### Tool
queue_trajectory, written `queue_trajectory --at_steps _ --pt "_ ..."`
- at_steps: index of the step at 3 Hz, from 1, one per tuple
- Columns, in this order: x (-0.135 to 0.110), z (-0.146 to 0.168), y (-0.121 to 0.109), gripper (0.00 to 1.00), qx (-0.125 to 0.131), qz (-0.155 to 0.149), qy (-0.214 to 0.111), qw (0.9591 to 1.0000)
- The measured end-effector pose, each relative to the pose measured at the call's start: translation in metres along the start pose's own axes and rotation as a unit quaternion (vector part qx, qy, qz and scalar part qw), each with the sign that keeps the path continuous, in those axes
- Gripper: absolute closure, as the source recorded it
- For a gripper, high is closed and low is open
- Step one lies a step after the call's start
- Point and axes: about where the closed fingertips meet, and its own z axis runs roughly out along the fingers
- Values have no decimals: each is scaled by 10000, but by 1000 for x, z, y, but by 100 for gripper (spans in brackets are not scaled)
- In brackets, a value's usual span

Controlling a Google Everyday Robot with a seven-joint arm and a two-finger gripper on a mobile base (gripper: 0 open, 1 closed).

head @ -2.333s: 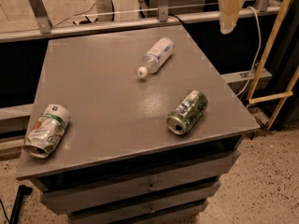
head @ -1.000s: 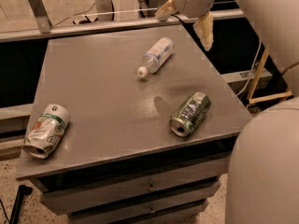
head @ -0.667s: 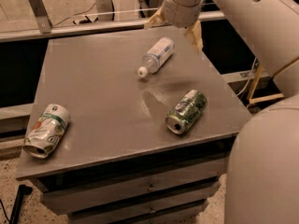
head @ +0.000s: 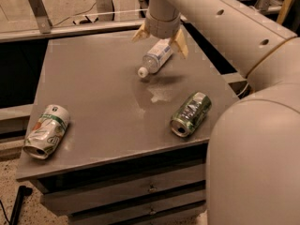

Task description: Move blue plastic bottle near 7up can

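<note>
The blue plastic bottle [head: 154, 58] lies on its side on the far middle of the grey table [head: 93, 93], white cap toward the front left. My gripper [head: 160, 38] hangs right above the bottle's far end, its two cream fingers [head: 180, 44] spread open on either side of the bottle, not closed on it. The 7up can [head: 47, 131], crushed, whitish with a green band, lies at the table's front left corner, far from the bottle.
A dark green-and-silver dented can [head: 190, 114] lies at the front right of the table. My arm and white body [head: 253, 139] fill the right side of the view. Drawers [head: 150, 189] sit below the tabletop. A rail runs behind the table.
My gripper has come in from the right and back, moving left and down until it stands over the bottle. The bottle and both cans have not moved.
</note>
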Motion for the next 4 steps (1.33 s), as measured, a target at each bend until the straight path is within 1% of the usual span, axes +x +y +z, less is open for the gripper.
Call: queue_trajectory --at_steps 1,2,3,4 --pt "0 16 -13 0 -109 -57 51 9999" --pt "3 32 -21 0 -211 23 46 9998" --pt "7 45 -24 13 -308 197 -17 9993" --pt "11 53 -25 37 -365 330 -58 9988"
